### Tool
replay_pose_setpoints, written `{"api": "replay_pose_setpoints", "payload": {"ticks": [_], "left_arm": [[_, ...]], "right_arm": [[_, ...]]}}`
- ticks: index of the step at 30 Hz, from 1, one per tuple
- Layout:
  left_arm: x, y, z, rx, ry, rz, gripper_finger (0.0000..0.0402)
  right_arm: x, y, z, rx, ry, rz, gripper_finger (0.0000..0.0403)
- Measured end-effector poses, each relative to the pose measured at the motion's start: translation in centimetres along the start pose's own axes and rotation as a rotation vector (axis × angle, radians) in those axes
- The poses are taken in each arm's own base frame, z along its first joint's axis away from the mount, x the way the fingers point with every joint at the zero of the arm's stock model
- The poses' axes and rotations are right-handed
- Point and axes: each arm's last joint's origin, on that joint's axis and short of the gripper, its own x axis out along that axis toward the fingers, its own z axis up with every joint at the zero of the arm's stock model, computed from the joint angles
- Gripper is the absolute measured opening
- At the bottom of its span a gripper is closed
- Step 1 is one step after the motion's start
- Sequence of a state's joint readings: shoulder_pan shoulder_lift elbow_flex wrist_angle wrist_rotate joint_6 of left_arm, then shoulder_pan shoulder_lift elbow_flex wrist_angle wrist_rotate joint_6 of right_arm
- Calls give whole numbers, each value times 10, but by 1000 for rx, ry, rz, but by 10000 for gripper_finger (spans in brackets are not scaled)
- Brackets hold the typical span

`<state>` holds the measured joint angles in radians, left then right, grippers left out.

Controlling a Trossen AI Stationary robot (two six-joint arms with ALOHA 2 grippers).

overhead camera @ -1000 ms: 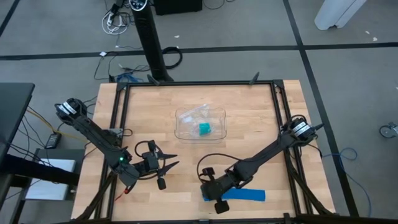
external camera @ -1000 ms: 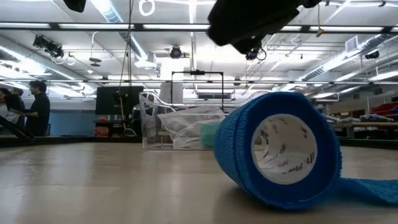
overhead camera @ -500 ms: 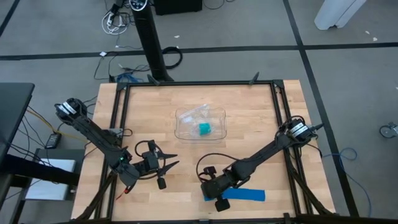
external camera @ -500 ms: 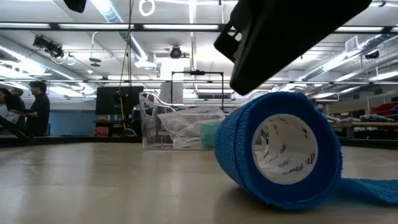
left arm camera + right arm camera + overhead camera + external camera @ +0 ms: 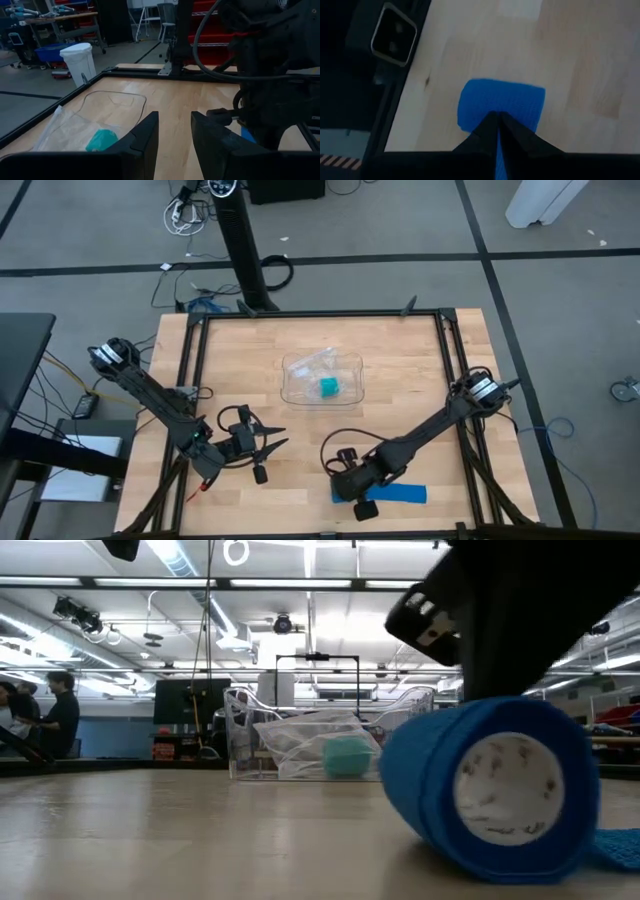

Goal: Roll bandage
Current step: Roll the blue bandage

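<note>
Closest to you, at the near edge of the light wooden table [image 5: 400, 380], your right gripper [image 5: 497, 119] hangs low over the bright blue soft fabric bandage [image 5: 490, 790], its two dark fingers pressed together with nothing between them, tips just above the roll. The bandage lies as a compact roll on its side, its pale hollow core facing the low camera, with a flat blue tail [image 5: 400, 493] stretching away along the table's near edge toward the right side. Off to the left and a little farther in, your left gripper [image 5: 272, 442] waits above bare wood, its fingers [image 5: 142, 137] parted with a narrow gap and holding nothing. Farther back, near the table's middle, you see a clear plastic tray [image 5: 295, 392] with crumpled clear film and a small teal-green square block [image 5: 329, 387] inside it. Beyond the table, a person [image 5: 62, 715] stands in the room at far left.
</note>
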<state>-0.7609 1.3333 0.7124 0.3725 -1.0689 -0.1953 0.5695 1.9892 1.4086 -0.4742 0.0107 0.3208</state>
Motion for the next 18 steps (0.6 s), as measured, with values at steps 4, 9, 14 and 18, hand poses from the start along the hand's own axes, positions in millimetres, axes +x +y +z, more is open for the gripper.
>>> {"api": "replay_pose_setpoints", "payload": {"ticks": [4,9,14,18], "left_arm": [[0,0,0,0,0,-1,121],[0,0,0,0,0,0,121],[0,0,0,0,0,0,121],[0,0,0,-2,-1,-1,121]], "right_arm": [[-1,4,-7,22,59,7,21],[2,13,-19,50,151,27,21],[0,18,-31,93,256,14,21],[-17,16,-36,143,317,-33,21]]}}
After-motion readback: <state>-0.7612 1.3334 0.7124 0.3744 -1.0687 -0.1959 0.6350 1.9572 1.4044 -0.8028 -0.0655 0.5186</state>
